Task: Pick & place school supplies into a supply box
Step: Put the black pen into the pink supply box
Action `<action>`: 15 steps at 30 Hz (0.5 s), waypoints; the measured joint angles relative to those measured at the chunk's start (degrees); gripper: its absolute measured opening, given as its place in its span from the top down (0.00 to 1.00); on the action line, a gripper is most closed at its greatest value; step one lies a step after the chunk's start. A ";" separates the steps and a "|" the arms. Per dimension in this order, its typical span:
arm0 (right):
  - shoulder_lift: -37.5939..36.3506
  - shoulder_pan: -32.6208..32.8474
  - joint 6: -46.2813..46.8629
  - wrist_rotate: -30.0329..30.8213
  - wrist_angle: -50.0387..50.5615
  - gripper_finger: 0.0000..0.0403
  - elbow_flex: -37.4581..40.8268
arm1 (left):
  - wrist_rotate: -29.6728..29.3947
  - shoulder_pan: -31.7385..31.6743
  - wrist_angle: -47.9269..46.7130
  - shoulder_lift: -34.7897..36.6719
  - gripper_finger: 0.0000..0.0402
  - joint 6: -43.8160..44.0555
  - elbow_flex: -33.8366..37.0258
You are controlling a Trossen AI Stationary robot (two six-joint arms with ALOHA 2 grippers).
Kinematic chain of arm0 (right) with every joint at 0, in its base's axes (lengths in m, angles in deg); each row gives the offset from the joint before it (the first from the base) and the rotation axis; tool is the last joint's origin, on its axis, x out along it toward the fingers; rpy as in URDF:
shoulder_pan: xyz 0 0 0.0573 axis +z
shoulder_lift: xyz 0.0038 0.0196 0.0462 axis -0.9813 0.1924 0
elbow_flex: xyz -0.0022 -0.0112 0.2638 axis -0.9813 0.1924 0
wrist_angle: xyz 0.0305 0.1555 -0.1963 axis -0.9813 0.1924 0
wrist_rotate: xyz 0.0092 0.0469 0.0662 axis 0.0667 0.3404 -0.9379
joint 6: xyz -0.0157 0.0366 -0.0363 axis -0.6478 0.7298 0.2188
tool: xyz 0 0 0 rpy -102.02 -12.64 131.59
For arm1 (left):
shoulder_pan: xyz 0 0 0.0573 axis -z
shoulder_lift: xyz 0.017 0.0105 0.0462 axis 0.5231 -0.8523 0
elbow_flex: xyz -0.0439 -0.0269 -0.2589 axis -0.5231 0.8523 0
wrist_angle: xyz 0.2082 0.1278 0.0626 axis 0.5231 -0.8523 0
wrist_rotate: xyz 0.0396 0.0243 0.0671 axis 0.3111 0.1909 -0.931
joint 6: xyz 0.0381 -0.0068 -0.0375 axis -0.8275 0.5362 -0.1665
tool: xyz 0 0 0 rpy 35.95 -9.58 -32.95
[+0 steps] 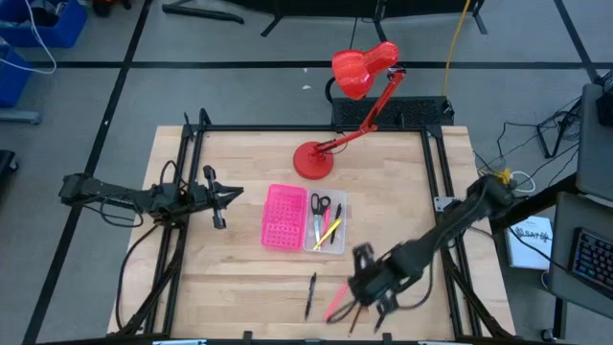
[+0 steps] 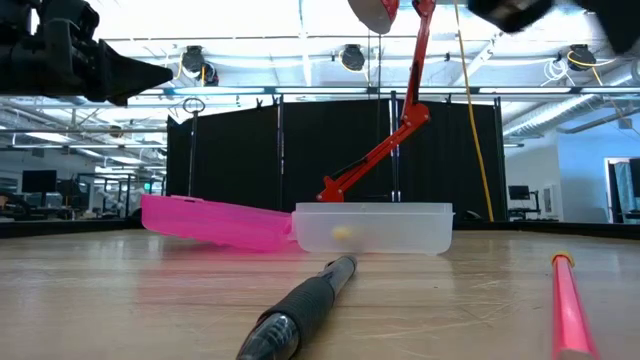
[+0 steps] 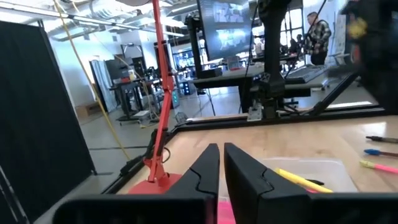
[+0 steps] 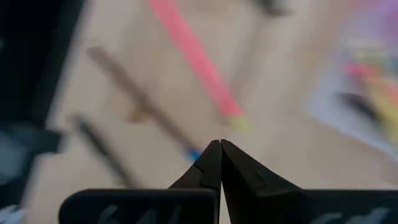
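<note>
The supply box lies open mid-table, with its pink holed half [image 1: 283, 218] to the left of its clear half [image 1: 326, 222]. The clear half holds black-handled scissors [image 1: 319, 203] and yellow, pink and black pens. Loose on the table near the near edge are a black pen [image 1: 310, 294], a pink pen [image 1: 337, 300], and a brown pencil with a blue end [image 4: 143, 102]. My right gripper [image 1: 369, 286] hovers shut above these, holding nothing [image 4: 219, 148]. My left gripper [image 1: 218, 199] waits shut left of the box, raised off the table.
A red desk lamp stands with its base [image 1: 313, 160] on the table just beyond the box, its arm leaning toward the far edge. A black metal frame [image 1: 436, 182] borders the table's sides. Bare wood lies between the box and the loose pens.
</note>
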 joint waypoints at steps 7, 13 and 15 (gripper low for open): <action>8.03 2.28 2.38 -2.99 -1.13 1.00 -0.47 | 0.00 -0.01 0.00 -0.01 0.90 -0.52 0.00; 9.03 5.47 4.26 -7.26 -1.47 0.91 -0.47 | 0.00 -0.01 0.00 0.00 0.90 -0.57 0.00; 9.19 6.92 5.01 -8.74 -2.03 0.83 -0.47 | 0.00 -0.01 0.00 0.00 0.90 -0.59 0.00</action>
